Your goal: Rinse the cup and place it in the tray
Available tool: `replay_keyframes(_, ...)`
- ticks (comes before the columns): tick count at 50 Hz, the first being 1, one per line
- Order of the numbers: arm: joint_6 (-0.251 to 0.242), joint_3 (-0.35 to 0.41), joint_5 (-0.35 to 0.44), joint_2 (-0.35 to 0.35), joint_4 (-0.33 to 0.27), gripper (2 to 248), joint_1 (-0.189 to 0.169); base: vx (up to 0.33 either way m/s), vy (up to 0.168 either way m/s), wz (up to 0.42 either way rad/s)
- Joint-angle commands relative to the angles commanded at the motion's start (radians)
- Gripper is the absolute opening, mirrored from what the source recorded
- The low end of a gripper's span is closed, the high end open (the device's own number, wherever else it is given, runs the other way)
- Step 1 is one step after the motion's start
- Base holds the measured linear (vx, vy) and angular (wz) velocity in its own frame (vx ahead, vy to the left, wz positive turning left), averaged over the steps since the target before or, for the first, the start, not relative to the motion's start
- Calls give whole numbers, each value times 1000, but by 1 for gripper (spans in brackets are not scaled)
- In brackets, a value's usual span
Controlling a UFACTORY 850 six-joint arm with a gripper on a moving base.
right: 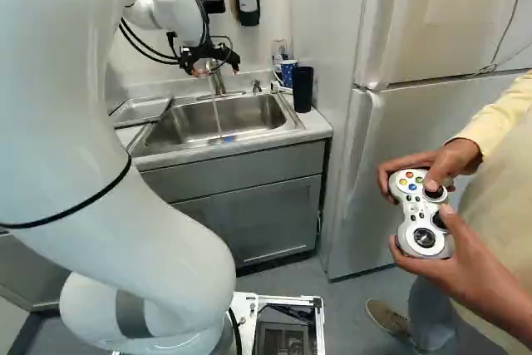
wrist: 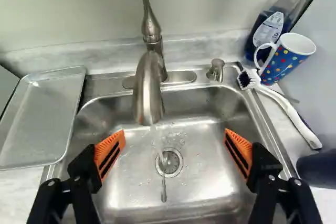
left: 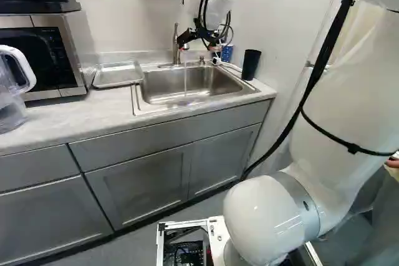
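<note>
My gripper [right: 212, 59] is over the sink [right: 285, 119] at the faucet in the right base view. In the wrist view the gripper [wrist: 175, 140] stands wide open with nothing between its orange pads, above the basin. A blue dotted mug [wrist: 285, 59] stands upright behind the sink's corner, beside the dish brush. A black cup [left: 251, 65] is on the counter at the sink's side. The faucet [wrist: 148, 90] pours a thin stream of water into the basin. The metal tray [wrist: 42, 114] lies on the counter on the sink's other side, with nothing on it.
A dish brush [wrist: 289, 113] lies along the sink's edge, and a soap bottle [wrist: 270, 27] is behind the mug. A microwave [left: 47, 54] and a clear pitcher [left: 12, 88] stand beyond the tray. A person's hands hold a controller [right: 420, 212] near the fridge [right: 399, 139].
</note>
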Motion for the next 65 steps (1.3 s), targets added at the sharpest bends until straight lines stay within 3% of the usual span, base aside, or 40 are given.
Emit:
replay_keyframes(21,0,39,-63,40,0,247,-27,0,0,0)
replay_keyframes(65,0,51,-64,51,3,247,-45,0,0,0)
